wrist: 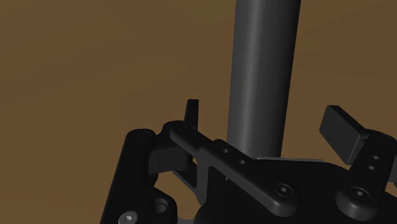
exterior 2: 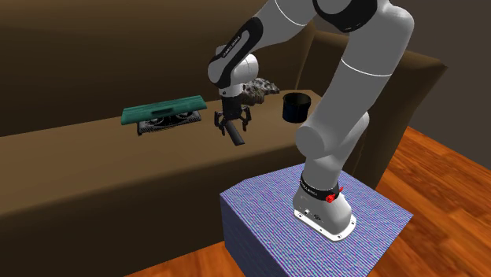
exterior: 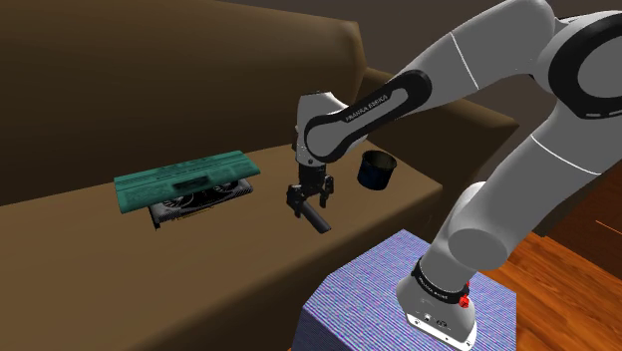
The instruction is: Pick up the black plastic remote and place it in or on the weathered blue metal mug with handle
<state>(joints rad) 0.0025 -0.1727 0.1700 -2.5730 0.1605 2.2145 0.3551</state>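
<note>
A black remote point(exterior: 318, 220) lies on the brown sofa seat point(exterior: 150, 259) near its front edge, pointing toward the edge. My gripper point(exterior: 308, 200) stands over the remote's far end, pointing down. In the wrist view the remote point(wrist: 264, 70) runs away from the hand between the fingers point(wrist: 342, 130), with a gap of seat on each side, so the gripper is open and not touching it. The second exterior view has the gripper point(exterior 2: 234, 123) just above the remote point(exterior 2: 237, 137). A dark blue mug point(exterior: 376, 170) point(exterior 2: 296, 108) stands upright on the seat, to the shoulder view's right of the gripper.
A green flat board point(exterior: 184, 178) rests on a dark grilled device at the shoulder view's left. A grey lumpy object point(exterior 2: 263, 86) sits behind the gripper by the backrest. The stand point(exterior: 369, 289) has a blue-purple top, with wooden floor point(exterior 2: 441, 173) beside it.
</note>
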